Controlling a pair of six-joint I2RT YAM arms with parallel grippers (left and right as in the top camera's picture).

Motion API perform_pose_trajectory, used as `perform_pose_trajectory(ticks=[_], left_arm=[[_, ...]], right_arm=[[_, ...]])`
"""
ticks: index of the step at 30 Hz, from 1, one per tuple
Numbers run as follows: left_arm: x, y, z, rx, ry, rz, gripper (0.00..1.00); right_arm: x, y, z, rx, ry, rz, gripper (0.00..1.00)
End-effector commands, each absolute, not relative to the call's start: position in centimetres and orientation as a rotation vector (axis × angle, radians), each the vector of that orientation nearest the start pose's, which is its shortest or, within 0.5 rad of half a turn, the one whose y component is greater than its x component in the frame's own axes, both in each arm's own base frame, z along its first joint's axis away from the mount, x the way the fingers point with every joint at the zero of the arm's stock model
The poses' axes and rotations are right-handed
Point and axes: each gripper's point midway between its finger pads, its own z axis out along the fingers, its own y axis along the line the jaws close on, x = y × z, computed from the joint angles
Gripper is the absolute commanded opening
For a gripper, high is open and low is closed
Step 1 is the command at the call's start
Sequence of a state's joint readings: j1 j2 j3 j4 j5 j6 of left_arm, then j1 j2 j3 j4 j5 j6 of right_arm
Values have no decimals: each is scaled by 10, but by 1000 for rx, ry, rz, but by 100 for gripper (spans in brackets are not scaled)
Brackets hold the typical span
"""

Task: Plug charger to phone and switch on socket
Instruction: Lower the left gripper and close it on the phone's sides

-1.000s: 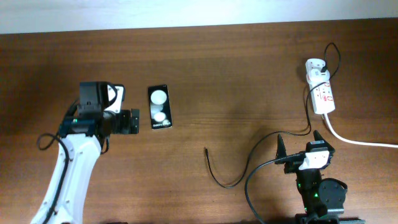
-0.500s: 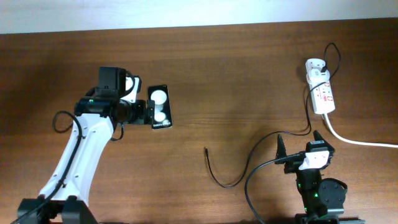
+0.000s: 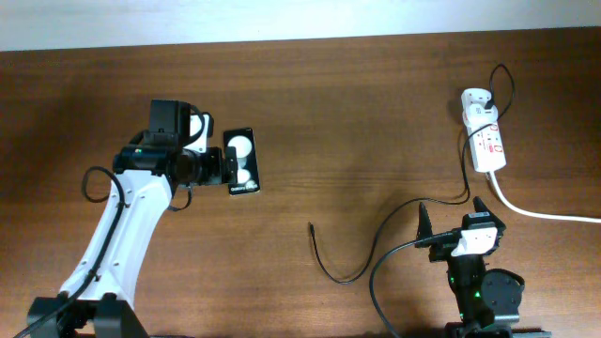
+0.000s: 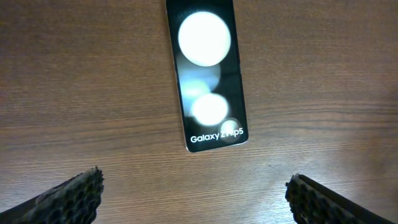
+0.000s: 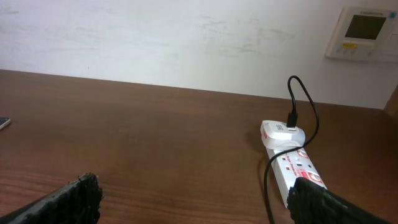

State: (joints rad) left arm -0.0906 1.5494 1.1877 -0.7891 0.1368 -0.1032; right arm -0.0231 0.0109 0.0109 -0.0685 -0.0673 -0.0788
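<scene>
The black phone (image 3: 241, 161) lies flat at centre left, its two white spots up and its lettering at the near end; it also shows in the left wrist view (image 4: 207, 74). My left gripper (image 3: 227, 168) is open and empty at the phone's left edge, its fingers (image 4: 196, 196) spread just short of the lettered end. The charger's thin black cable (image 3: 346, 276) lies loose, tip (image 3: 311, 225) on the table, and runs to the white adapter (image 3: 477, 99) plugged into the socket (image 3: 489, 143). My right gripper (image 3: 454, 218) is open and empty, facing the socket (image 5: 298, 171).
The socket's thick white cord (image 3: 545, 214) runs off to the right. My right arm's thicker black cable (image 3: 376, 282) loops by its base. In the right wrist view a white wall with a control panel (image 5: 364, 34) stands behind the table's far edge.
My left arm has swung right and forward, bringing its open gripper from left of the phone up to the phone's left edge. The right arm, cable and phone have not moved.
</scene>
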Motion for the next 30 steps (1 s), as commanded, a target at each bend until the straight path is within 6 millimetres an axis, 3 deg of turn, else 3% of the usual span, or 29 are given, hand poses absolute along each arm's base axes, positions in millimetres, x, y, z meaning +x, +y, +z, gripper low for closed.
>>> perform_pose_trajectory(ticks=[1,4,8,11,13,17,21,25,27,28,29,30], left_arm=[[367,-67,122,3,2738,-311,99],[367,-75,116,-11,2760,-320,99],[379,-87,129,-29,2733,-308,99],[382,-82,134,-50,2778,-153,99],[386,-89,132,-29,2839,-137,99],[405,-94,112,-104,2918,-107,99],[402,-91,84,-118,2993,-63,99],[405,-92,82,-118,2985,-67,99],[409,-93,82,-118,2970,-74,51],[409,-93,83,-118,2969,-74,65],[408,-93,82,-117,2972,-74,92],[408,-95,82,-114,2975,-76,99]], right_arm=[[246,6,157,-95,1641,-24,99],[246,6,157,-95,1641,-24,99],[246,6,157,-95,1641,-24,99],[246,6,157,-95,1641,-24,99],[246,6,157,-95,1641,-24,99],[246,6,157,-95,1641,-24,99],[246,6,157,-95,1641,-24,99],[246,6,157,-95,1641,-24,99],[246,6,157,-95,1641,-24,99],[246,6,157,-95,1641,-25,99],[246,6,157,-95,1641,-24,99],[246,6,157,-95,1641,-24,99]])
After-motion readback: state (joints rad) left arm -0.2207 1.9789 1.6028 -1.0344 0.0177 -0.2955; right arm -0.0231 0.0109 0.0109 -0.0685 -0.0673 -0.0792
